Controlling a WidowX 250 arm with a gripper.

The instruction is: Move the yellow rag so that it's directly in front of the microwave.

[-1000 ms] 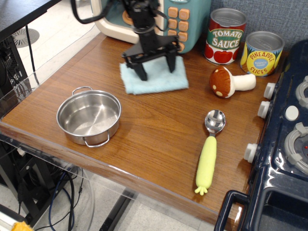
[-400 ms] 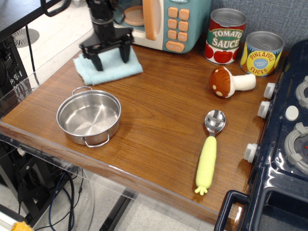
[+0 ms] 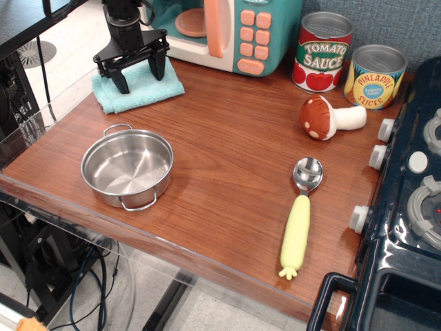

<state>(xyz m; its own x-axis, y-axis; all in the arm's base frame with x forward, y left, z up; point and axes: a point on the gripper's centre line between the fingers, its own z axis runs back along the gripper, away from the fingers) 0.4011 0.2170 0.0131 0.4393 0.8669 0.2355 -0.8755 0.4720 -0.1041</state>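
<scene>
Two spread pincer fingers on the blue rag (far edge hidden).

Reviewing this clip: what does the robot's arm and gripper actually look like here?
The gripper is matte black all over, with two straight, splayed fingers below a cylindrical black wrist. A black cable loops beside the arm at the top edge. No markings or labels are legible.

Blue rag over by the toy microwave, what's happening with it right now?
Gripper open, fingers planted on the rag. Rag flat near the table's left edge, in front of the microwave, left of its door. Nothing in the way.
</scene>
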